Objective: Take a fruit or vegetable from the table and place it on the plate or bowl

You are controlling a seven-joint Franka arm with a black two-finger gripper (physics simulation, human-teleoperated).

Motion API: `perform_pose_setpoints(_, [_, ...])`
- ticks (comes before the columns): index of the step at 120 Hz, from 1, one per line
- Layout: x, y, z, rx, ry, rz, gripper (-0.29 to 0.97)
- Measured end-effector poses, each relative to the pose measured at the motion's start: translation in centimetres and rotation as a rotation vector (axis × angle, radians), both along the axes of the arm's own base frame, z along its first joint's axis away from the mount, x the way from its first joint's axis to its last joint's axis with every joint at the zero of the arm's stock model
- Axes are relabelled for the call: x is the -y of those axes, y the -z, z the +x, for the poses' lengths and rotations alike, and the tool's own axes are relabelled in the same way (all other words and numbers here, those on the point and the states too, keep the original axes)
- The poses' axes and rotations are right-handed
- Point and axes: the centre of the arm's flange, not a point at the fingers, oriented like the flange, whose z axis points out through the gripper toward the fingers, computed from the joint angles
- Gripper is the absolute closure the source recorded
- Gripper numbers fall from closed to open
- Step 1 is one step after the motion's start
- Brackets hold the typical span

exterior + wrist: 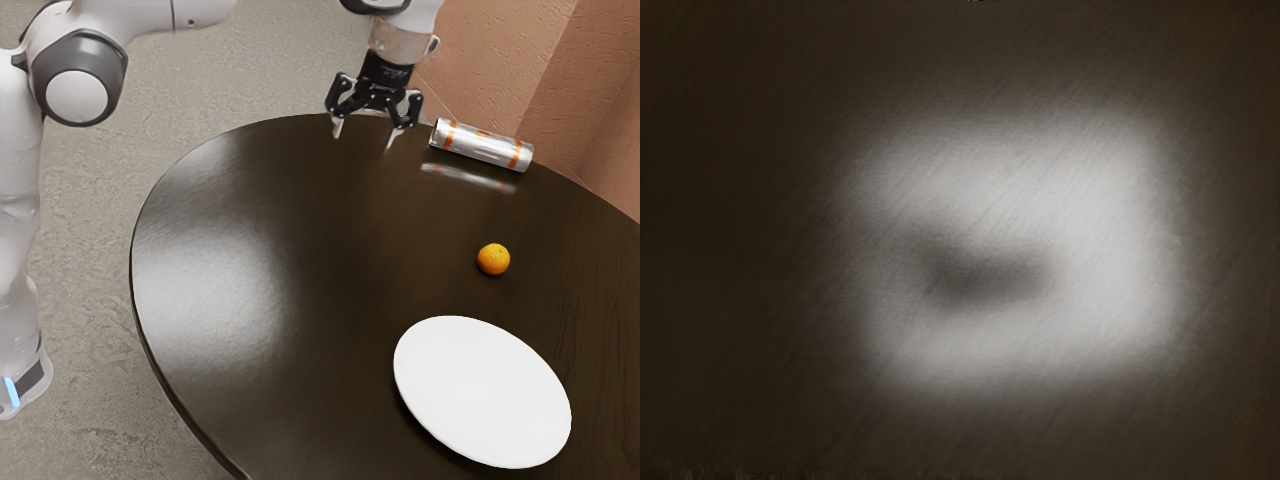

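Dark brown and glossy, the round tabletop point(280, 280) carries three objects, all toward the exterior view's right.

1. Claw point(365, 136): black, two-fingered, mounted on the white arm point(75, 70) that enters from the exterior view's upper left. It hangs above the far edge of the tabletop with its fingers pointing down. State: released. The fingers are spread wide and touch no object.

2. Orange point(493, 258): small, round, resting on the tabletop. It lies well apart from the claw, nearer the camera and further toward the exterior view's right. It sits between the can and the plate, closer to the plate but not touching it.

3. Plate point(482, 390): white, flat, round, at the near edge of the tabletop on the exterior view's right. Nothing lies on it.

4. Can point(480, 146): silver cylinder with orange bands near each end, lying on its side at the far edge of the tabletop, near the claw on the exterior view's right. Its reflection shows on the polished surface just in front of it.

Wrist view: the tabletop surface point(740, 400) lies under the claw, with fine diagonal grain and a bright, soft-edged patch of reflected light that has a darker spot at its centre.

Surroundings: grey floor point(100, 400); terracotta wall point(520, 50) behind the can.
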Motion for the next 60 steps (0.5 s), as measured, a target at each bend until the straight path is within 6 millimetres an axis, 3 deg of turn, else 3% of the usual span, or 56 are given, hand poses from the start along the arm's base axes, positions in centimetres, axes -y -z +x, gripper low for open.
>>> perform_pose_setpoints(17, [0.6, -0.5, -0.1, 0.010, -0.187, -0.007, 0.00])
perform_pose_setpoints(33, [2.7, -2.5, -0.2, 0.066, -0.157, -0.016, 0.00])
perform_pose_setpoints(49, [2.2, -4.1, 0.2, 0.141, 0.079, -0.030, 0.00])
perform_pose_setpoints(60, [2.5, -1.5, 3.4, 0.183, 0.334, -0.084, 0.00])
